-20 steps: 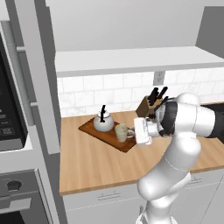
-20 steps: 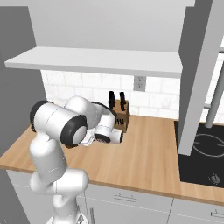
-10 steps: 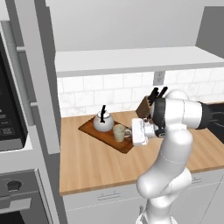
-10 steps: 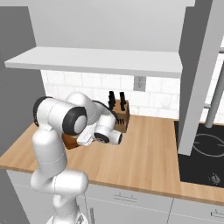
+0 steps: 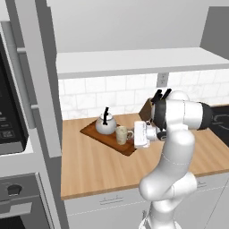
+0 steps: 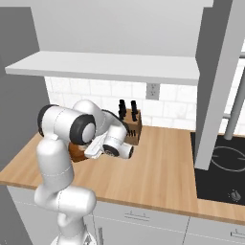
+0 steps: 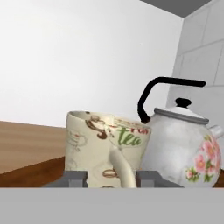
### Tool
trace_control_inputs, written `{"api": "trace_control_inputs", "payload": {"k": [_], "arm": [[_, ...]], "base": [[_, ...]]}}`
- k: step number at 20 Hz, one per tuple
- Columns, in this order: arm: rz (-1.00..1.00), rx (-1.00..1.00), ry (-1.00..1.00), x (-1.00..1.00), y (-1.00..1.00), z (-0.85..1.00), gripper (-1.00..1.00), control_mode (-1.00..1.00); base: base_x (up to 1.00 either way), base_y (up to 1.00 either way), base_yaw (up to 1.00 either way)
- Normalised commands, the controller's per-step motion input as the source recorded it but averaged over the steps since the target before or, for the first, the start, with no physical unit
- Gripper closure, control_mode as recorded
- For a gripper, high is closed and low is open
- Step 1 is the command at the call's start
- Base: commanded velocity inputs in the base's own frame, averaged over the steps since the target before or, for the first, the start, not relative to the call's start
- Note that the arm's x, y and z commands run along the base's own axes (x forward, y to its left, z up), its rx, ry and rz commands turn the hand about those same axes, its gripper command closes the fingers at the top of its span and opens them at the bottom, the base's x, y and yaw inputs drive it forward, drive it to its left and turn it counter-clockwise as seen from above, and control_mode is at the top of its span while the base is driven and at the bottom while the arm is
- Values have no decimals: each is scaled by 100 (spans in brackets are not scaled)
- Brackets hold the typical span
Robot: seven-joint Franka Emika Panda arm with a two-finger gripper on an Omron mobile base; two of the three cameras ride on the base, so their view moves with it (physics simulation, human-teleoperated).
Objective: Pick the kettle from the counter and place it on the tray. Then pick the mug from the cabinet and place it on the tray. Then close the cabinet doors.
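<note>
Presently, centre of the left base view: tray (image 5: 100,135), dark reddish-brown, set at a slant on the counter (image 5: 94,165), well back from the counter's front edge. Broad bare wood lies below and left of it in the frame.

Kettle (image 5: 106,125): on the tray's upper-left part, upright, black handle up.

Mug (image 5: 121,135): upright on the tray, just right of the kettle; in the hand view the two (image 7: 105,146) (image 7: 179,144) overlap, contact not discernible.

Gripper (image 5: 134,135): level with the mug, at its right side, pointing left. In the hand view the grey fingertips (image 7: 75,177) stand either side of the mug's handle, a gap showing on each side; jaws parted, nothing gripped.

Knife block (image 6: 130,130): behind the arm, against the tiled wall.

Shelf (image 5: 138,60): overhead, well above the tray.
</note>
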Motion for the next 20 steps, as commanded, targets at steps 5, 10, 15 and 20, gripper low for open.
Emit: {"api": "trace_control_inputs", "payload": {"k": [5, 10, 15, 20], "arm": [[-7, 0, 5, 0, 0, 0, -100, -100], [-14, 0, 6, -8, -12, 20, -100, -100], [-18, 0, 3, -35, -15, 62, -100, -100], [-18, -2, 1, -47, -6, 80, -100, -100]], "base": [[0, 0, 0], [0, 0, 0], [0, 0, 0], [0, 0, 0]]}}
